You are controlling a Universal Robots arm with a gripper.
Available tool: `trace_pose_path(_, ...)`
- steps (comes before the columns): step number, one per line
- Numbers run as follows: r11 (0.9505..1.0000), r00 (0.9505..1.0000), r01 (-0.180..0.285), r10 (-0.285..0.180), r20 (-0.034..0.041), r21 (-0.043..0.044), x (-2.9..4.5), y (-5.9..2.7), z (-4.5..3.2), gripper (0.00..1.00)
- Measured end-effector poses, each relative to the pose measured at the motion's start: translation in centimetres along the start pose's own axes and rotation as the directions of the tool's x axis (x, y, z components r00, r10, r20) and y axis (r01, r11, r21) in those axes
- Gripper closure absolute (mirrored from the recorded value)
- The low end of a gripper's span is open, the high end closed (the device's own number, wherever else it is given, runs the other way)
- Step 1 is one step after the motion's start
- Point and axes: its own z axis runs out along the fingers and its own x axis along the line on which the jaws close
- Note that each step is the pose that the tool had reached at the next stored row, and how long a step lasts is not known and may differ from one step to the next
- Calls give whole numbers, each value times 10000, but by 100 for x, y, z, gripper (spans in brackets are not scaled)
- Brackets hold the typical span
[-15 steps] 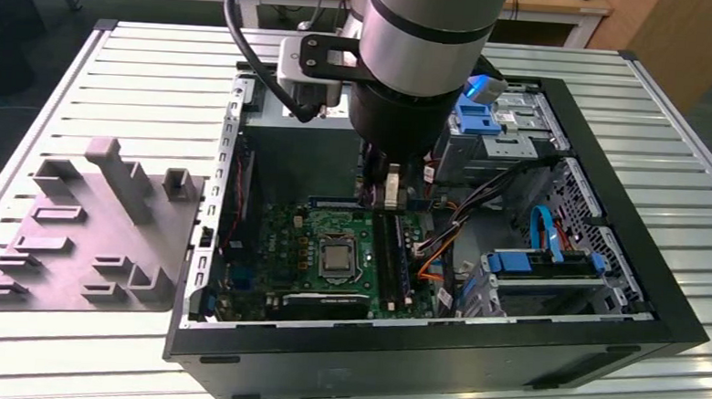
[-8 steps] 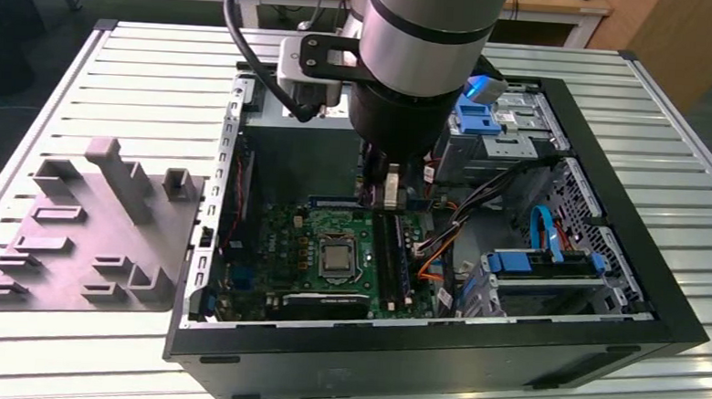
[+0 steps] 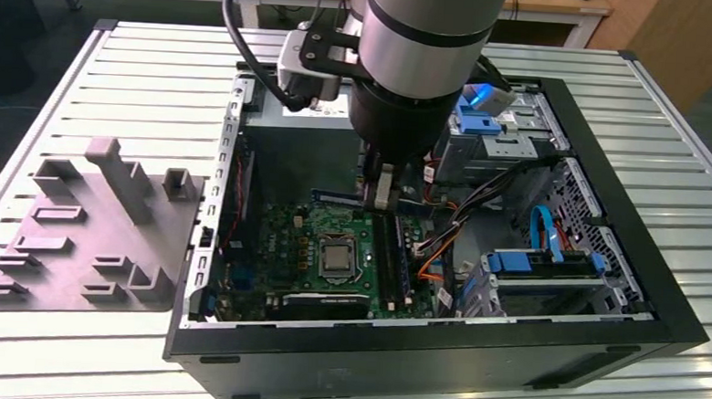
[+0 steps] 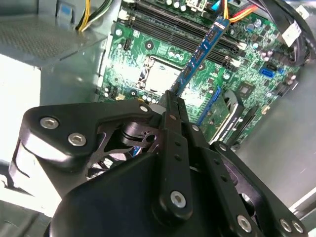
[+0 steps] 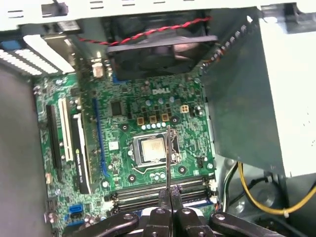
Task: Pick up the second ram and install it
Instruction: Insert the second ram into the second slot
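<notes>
Now, exterior view: the gripper (image 3: 382, 194) hangs inside the open computer case (image 3: 421, 354), above the green board (image 3: 317, 243) and near its black slots (image 3: 386, 256).

Second wrist view: the jaws pinch the second ram (image 4: 201, 49), which runs out from the fingertips toward the slots; I cannot tell whether they touch.

First wrist view: the second ram appears edge-on, crossing the slots toward the processor socket (image 5: 150, 148).

Risk: if the stick sits skewed to its slot, pressing down could jam it or twist it in the pinch.
</notes>
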Motion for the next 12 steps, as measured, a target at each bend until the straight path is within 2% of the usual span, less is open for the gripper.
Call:
trace_pose_path(3,9985,9986,-536,536,34,52,0,0,4,89)
trace_pose_path(6,9941,9941,-1082,1082,72,102,1,0,10,89)
trace_pose_path(9,9868,9869,-1612,1610,110,150,1,-1,15,89)
trace_pose_path(12,9763,9764,-2155,2153,154,197,2,-1,20,89)
